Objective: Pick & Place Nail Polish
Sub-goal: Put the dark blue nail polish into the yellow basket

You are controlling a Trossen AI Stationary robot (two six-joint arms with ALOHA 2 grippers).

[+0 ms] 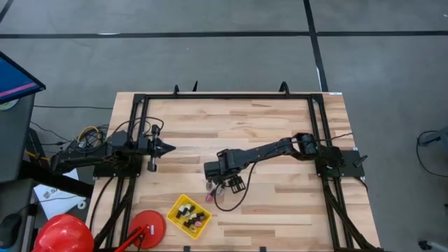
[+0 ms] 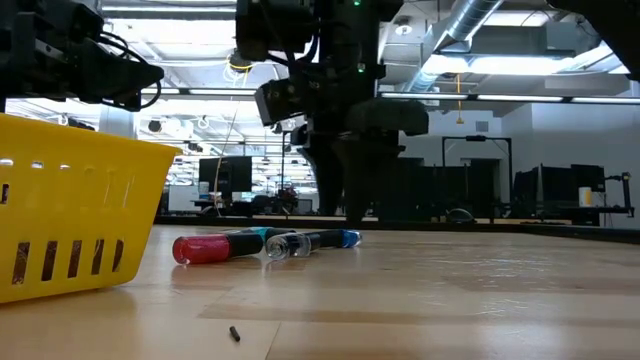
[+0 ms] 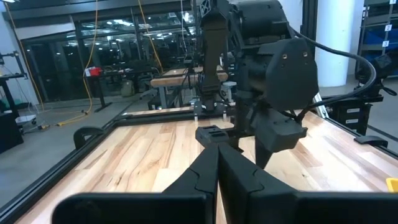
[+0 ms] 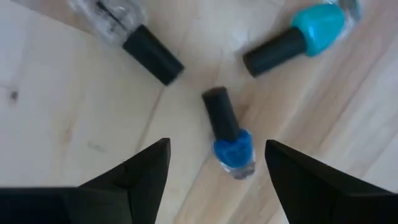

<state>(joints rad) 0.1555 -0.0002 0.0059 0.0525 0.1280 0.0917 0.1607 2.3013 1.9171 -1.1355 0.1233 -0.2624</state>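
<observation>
The right gripper (image 4: 214,163) is hanging over the middle of the table (image 1: 280,203) with its jaws spread wide and nothing between them, pointing straight down at a small blue bottle (image 4: 229,142) of nail polish lying on its side. That bottle is sitting in the gap between the two fingers (image 4: 134,177), dark cap pointing away from the wrist, and it is not being touched yet. Two more bottles are lying near it: a clear one (image 4: 124,31) and a turquoise one (image 4: 298,34), both also on their sides. From table height a red bottle (image 2: 205,248) is showing too, close to the yellow basket (image 2: 75,215) (which already holds several bottles, as the overhead camera shows).

To grasp well, the gripper is probably best coming straight down so the fingers are straddling the blue bottle across its narrow width, squeezing the glass body rather than the cap, since a round bottle may roll away if nudged from one side.

The left gripper (image 3: 217,171) is waiting at the table's left edge, its fingers pressed together and empty.
</observation>
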